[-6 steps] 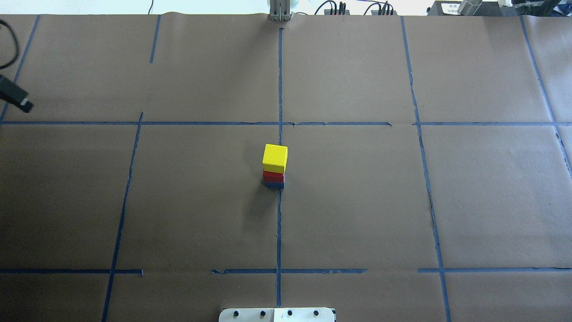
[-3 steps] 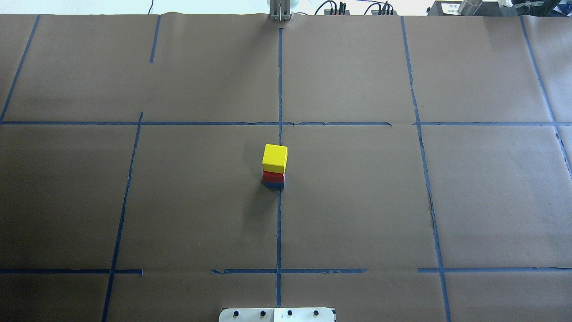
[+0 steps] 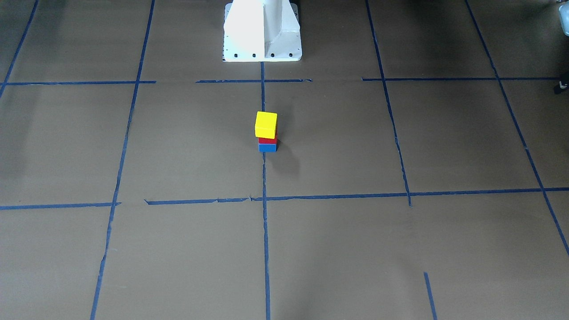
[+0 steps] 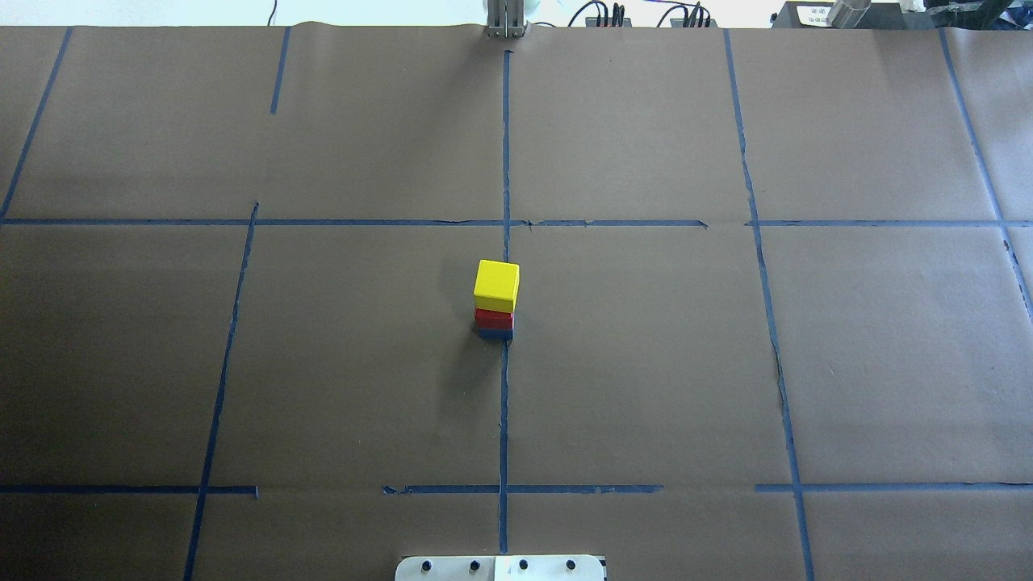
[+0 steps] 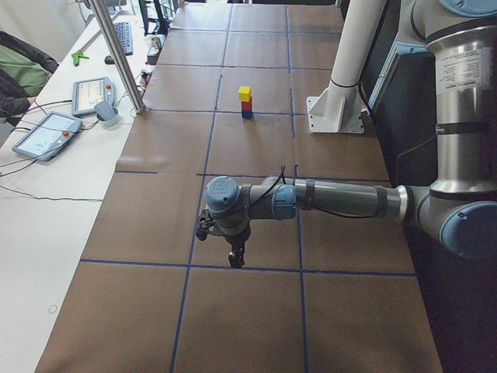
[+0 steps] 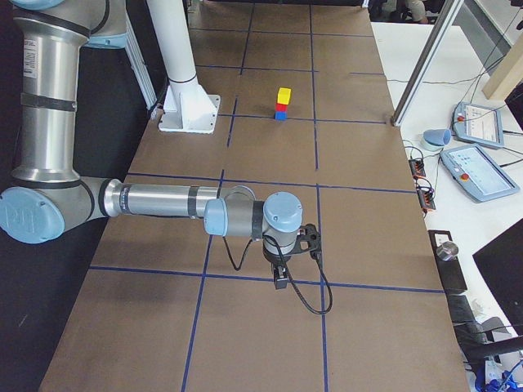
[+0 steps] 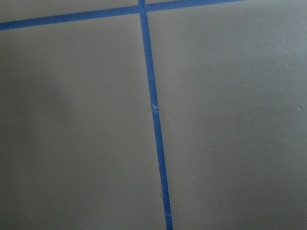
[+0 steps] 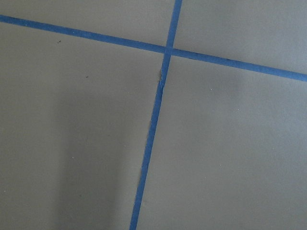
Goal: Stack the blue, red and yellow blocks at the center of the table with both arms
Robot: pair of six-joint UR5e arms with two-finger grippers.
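Note:
A yellow block (image 4: 496,282) stands on a red block (image 4: 493,319), which stands on a blue block (image 4: 495,332), as one stack on the centre tape line of the table. The stack also shows in the front-facing view (image 3: 266,123). My left gripper (image 5: 235,260) hangs low over the table far from the stack and shows in the left side view and partly at the front-facing view's right edge. My right gripper (image 6: 280,280) hangs low at the other end and shows only in the right side view. I cannot tell whether either is open or shut. Both wrist views show bare paper and blue tape.
The white robot pedestal (image 3: 262,31) stands behind the stack. Teach pendants (image 5: 46,132) lie on a white side table along the far edge, by a metal post (image 5: 124,62). Blue tape lines (image 4: 504,403) cross the brown paper cover.
The dark tip of my left gripper, seen at the overhead view's left edge a second ago, has left that view. The stack has not moved.

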